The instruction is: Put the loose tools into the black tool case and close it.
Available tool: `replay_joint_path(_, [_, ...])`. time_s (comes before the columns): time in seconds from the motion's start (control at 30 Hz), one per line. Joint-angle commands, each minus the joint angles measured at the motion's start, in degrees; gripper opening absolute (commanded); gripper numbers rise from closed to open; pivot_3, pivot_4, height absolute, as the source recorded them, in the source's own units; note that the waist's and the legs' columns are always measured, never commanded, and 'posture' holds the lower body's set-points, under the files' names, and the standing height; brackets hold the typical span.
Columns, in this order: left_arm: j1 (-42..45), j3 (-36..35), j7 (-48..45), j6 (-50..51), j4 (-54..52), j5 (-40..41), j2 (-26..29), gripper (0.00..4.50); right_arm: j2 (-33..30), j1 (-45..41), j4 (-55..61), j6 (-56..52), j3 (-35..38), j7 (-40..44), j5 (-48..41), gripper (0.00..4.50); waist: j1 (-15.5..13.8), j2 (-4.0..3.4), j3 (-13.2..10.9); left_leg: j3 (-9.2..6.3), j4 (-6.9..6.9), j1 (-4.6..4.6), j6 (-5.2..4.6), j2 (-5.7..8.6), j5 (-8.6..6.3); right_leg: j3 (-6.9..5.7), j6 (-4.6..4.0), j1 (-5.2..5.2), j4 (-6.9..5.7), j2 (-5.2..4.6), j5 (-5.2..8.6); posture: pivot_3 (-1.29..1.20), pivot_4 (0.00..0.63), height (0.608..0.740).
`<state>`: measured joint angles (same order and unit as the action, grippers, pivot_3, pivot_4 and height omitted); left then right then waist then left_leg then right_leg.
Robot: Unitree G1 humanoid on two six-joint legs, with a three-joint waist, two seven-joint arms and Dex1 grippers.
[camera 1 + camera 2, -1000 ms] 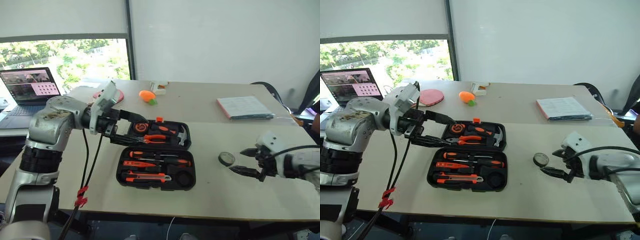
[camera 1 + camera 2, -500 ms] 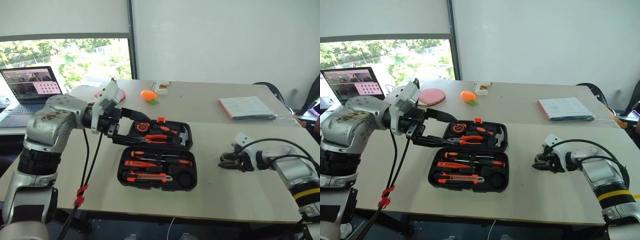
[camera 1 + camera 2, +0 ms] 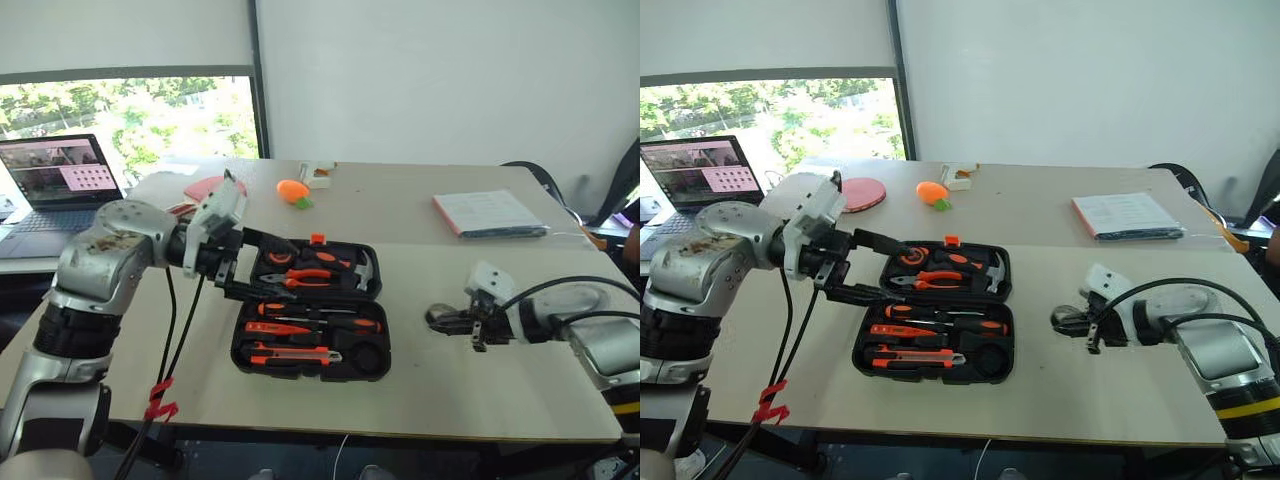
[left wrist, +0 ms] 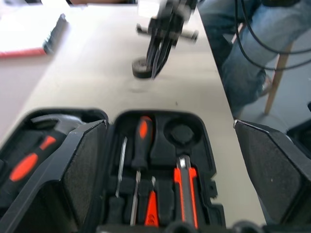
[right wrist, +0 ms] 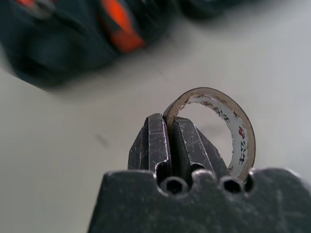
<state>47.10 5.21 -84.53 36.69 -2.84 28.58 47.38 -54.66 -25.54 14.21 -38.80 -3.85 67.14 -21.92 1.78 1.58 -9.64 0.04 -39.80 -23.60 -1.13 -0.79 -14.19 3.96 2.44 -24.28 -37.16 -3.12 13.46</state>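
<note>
The black tool case (image 3: pixel 239 345) lies open on the table. Its near half holds screwdrivers (image 3: pixel 320 310) and a utility knife (image 3: pixel 295 353), with a round slot (image 3: pixel 368 358) empty at its right end. To the right of the case, my right gripper (image 3: pixel 448 321) is shut on the wall of the small tape roll (image 3: pixel 436 316), which is held roughly flat just above the tabletop. In the right wrist view the fingers (image 5: pixel 187 145) pinch the roll's ring (image 5: pixel 234 119). My left gripper (image 3: pixel 278 270) hangs open over the case's left side, holding nothing.
A laptop (image 3: pixel 60 180), a red paddle (image 3: pixel 205 187), an orange toy (image 3: pixel 293 190) and a stack of papers (image 3: pixel 490 213) sit on the far part of the table (image 3: pixel 450 390). A seated person's legs (image 4: pixel 243 43) show beyond the table's right side.
My right gripper, open beside the flat-lying tape roll a second ago, swung left, shut on the roll and lifted it slightly. The left gripper stayed in place.
</note>
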Motion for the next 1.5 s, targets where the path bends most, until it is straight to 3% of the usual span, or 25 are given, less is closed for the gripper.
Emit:
replay_joint_path(0.03, [0.2, -0.8, 0.1, -1.3, -1.9, 0.0, 1.2, 4.5, 0.9, -1.2, 9.5, -3.1, -1.7, -1.4, -2.2, 0.04, -0.1, 0.03, 0.0, -0.02, 0.0, 0.0, 0.0, -0.01, 0.0, -0.01, 0.0, 0.01, -0.01, 0.01, 0.0, 0.0, 0.15, 0.74])
replay_joint_path(0.17, [0.2, -0.6, 0.7, -0.3, -3.4, 0.7, 1.2, 4.5, 2.5, -1.8, 13.4, -2.2, -7.9, -2.7, 0.6, 0.04, -0.7, 0.04, 0.0, 0.05, -0.05, -0.03, 0.0, 0.05, 0.0, -0.04, 0.03, 0.04, 0.04, -0.06, 0.01, 0.0, 0.15, 0.74])
replay_joint_path(0.4, [0.5, 0.1, 0.8, 0.6, -4.0, 0.9, 1.2, 4.5, 6.2, -4.2, 10.5, -0.2, -16.4, -4.7, 6.9, 0.04, -0.9, 0.04, 0.0, 0.16, -0.06, -0.09, 0.0, 0.08, 0.0, -0.04, 0.03, -0.02, 0.04, -0.07, 0.01, 0.0, 0.15, 0.74])
replay_joint_path(0.73, [1.3, 0.4, 1.0, 0.6, -3.5, 0.7, 1.0, 4.5, 8.3, -3.8, 9.7, -0.5, -19.3, -4.5, 9.1, 0.04, -0.9, 0.04, 0.0, 0.15, -0.06, -0.09, 0.0, 0.07, 0.0, -0.06, 0.03, -0.01, 0.04, -0.05, 0.01, 0.0, 0.15, 0.74])
replay_joint_path(1.17, [2.7, 1.2, 1.1, -0.5, -1.8, 0.0, 0.5, 4.5, 4.8, -2.1, 14.0, -4.5, -17.3, -3.2, 7.3, 4.29, -1.0, 0.06, 0.0, 0.14, -0.04, -0.14, 0.0, 0.08, 0.0, -0.11, 0.03, -0.02, 0.07, -0.06, 0.02, 0.0, 0.15, 0.74])
replay_joint_path(1.2, [2.8, 1.3, 1.0, -0.7, -1.6, 0.0, 0.4, 4.5, 4.8, -2.0, 14.1, -3.9, -17.3, -3.2, 7.5, 4.46, -1.0, 0.06, 0.0, 0.14, -0.05, -0.13, 0.0, 0.08, 0.0, -0.11, 0.03, -0.02, 0.06, -0.07, 0.02, 0.0, 0.15, 0.74])
replay_joint_path(1.4, [2.1, 1.1, 0.9, -1.0, -0.2, -0.2, 0.7, 4.5, 5.0, -1.3, 16.5, -5.9, -8.1, -3.4, 0.2, 4.46, -0.8, 0.05, 0.0, 0.12, -0.06, -0.1, 0.0, 0.06, 0.0, -0.1, 0.01, -0.01, 0.02, -0.03, 0.01, 0.0, 0.15, 0.74])
replay_joint_path(1.5, [-1.7, 0.0, 2.4, -2.1, 0.9, -1.4, 1.8, 4.5, 4.7, 0.2, 16.6, -8.5, 2.8, -6.3, -4.5, 4.46, -0.9, 0.05, 0.0, 0.06, -0.05, -0.1, 0.0, 0.06, 0.0, -0.1, 0.01, 0.0, 0.04, -0.06, 0.01, 0.0, 0.15, 0.74])
